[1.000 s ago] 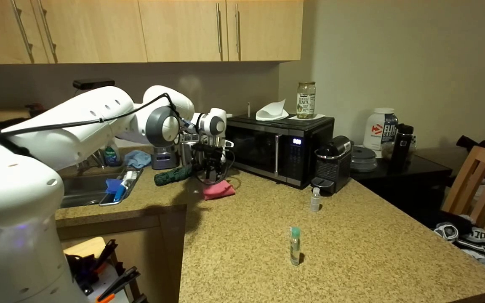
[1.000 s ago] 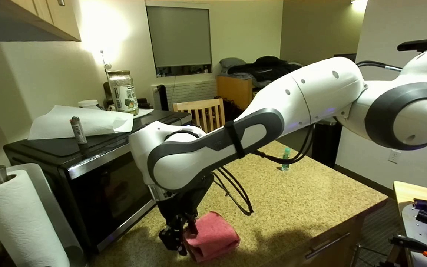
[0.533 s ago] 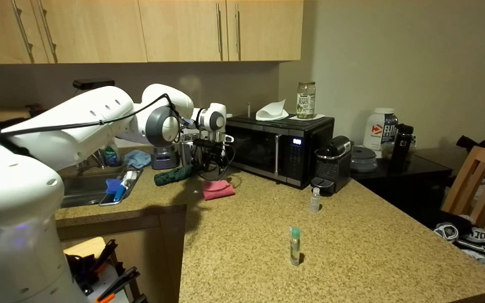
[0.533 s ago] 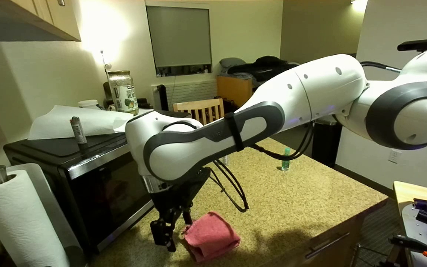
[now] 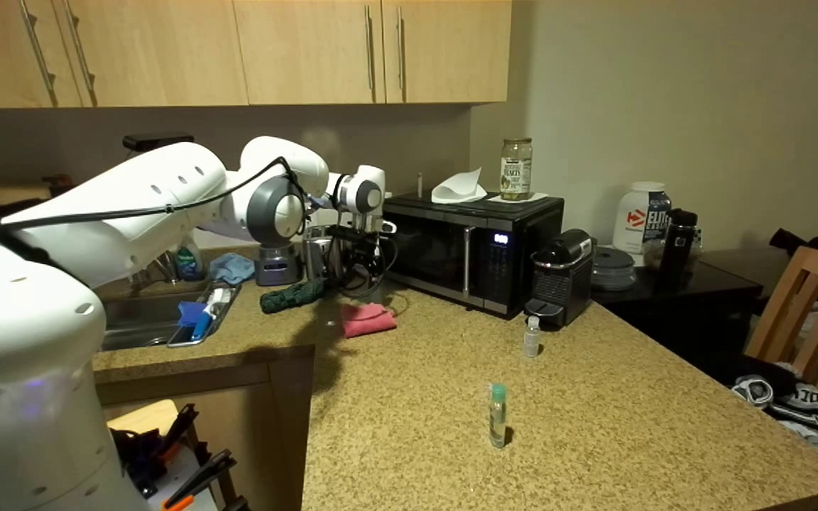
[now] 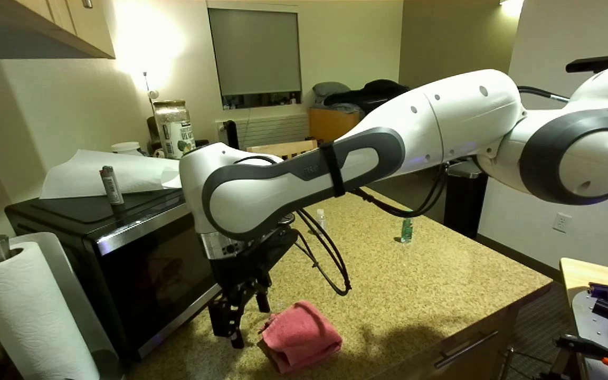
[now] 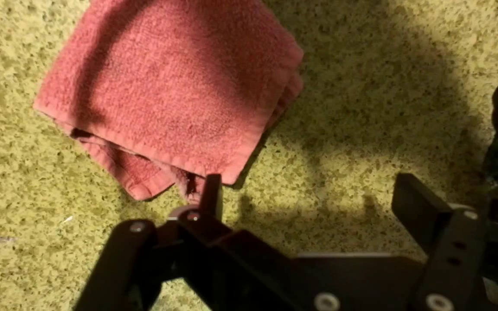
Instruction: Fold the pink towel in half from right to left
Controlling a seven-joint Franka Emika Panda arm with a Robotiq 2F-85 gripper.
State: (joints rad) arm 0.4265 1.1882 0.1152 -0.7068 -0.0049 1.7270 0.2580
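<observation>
The small pink towel of terry cloth lies on the beige, brown-speckled countertop, near the front of the black microwave with a silver handle. It is folded in layers, and its edges do not match: in the wrist view, a corner of the lower layer comes out from under the upper one. The black two-finger gripper is released; its fingers stand wide apart, and the countertop shows between them. In the wrist view, one fingertip covers a small part of the towel's edge, but in an exterior view the gripper hangs just beside the towel, on the side of the microwave. The white robot arm with grey joint covers reaches over the countertop. A long, dark green, patterned object lies near the towel. On top of the microwave there are a glass jar with a white label and a curled sheet of white paper. A small clear bottle with a green cap stands upright, well apart from the towel.
</observation>
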